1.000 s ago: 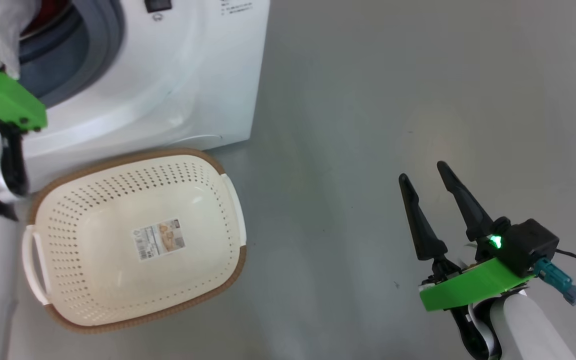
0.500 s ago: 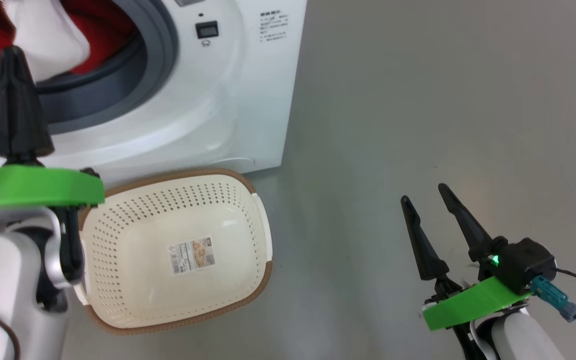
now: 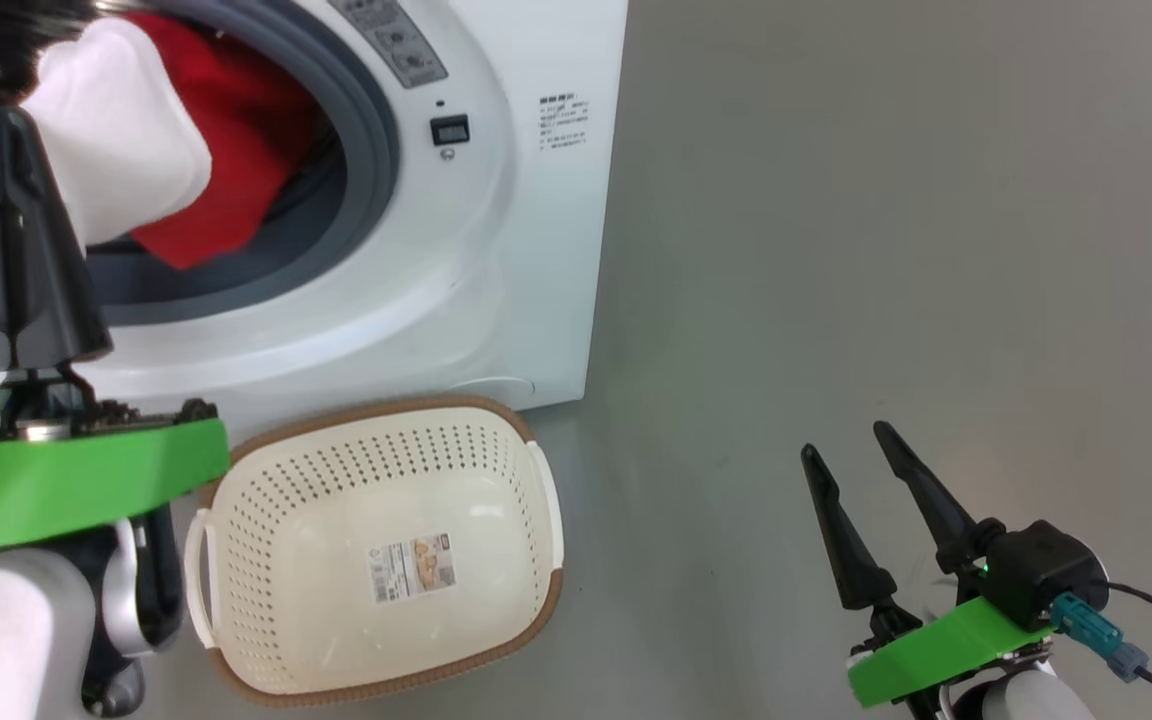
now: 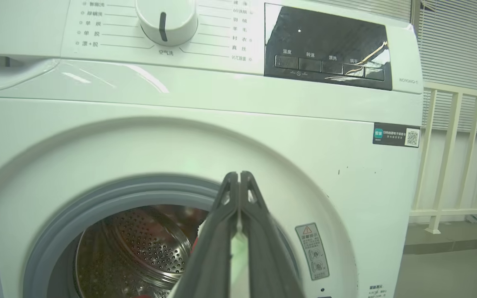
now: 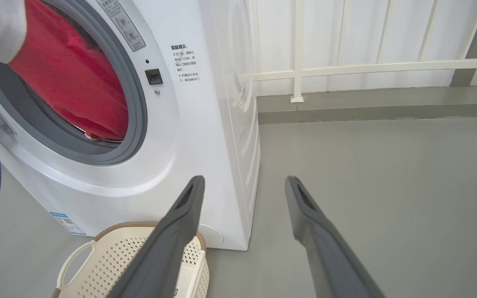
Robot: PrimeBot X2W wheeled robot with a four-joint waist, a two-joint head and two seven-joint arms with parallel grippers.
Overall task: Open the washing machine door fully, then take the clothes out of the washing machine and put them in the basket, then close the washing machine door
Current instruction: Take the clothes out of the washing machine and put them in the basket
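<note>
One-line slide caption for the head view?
Shut left gripper faces red clothes in the washing machine; basket empty, right gripper open.

A smooth grey floor [image 3: 886,250] spread out under even, soft light and carried a faint pale sheen. Along its far edge ran a low grey kerb [image 5: 367,105], on which a cream-white railing [image 5: 296,49] stood in front of a white wall [image 5: 346,33]. Horizontal blinds [image 4: 458,41] hung above and behind the railing.

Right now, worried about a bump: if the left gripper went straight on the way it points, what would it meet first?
Probably the white front of the washing machine, just above its grey ring; depth is unclear.
</note>
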